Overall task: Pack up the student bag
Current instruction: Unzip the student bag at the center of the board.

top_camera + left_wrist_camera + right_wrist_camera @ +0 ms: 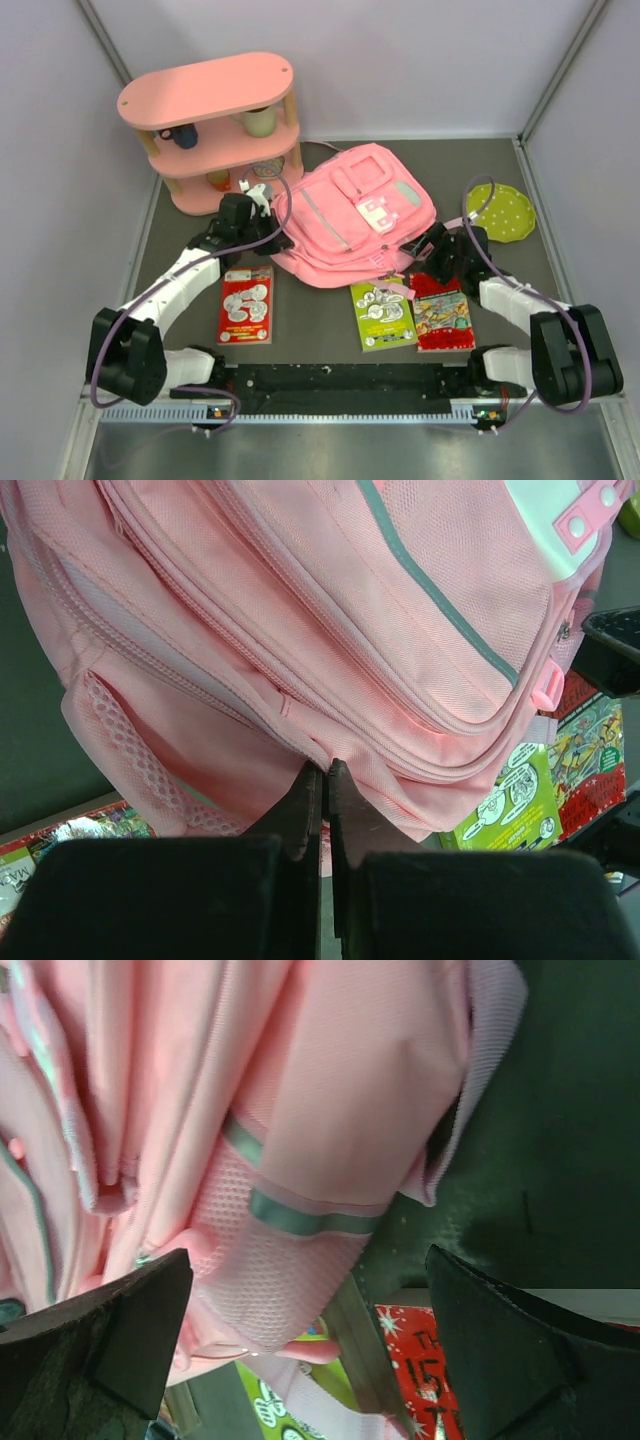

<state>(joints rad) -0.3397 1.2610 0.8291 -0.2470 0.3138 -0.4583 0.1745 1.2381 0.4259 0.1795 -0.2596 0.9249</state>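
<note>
The student bag (355, 213) is a soft pink backpack lying flat mid-table, its white-and-pink patch facing up. My left gripper (278, 236) is at its left lower edge. In the left wrist view the left gripper (326, 772) is shut, pinching a fold of the bag's (330, 610) pink fabric near a zipper seam. My right gripper (427, 246) is at the bag's right lower corner. In the right wrist view the right gripper (310, 1335) is open, with the bag's mesh side (270, 1260) and a strap between its fingers, not gripped.
A pink oval three-tier shelf (212, 130) stands at the back left with small items on it. A red booklet (246, 304), a green booklet (383, 314) and a red comic book (441, 316) lie in front of the bag. A green dotted disc (502, 211) lies at the right.
</note>
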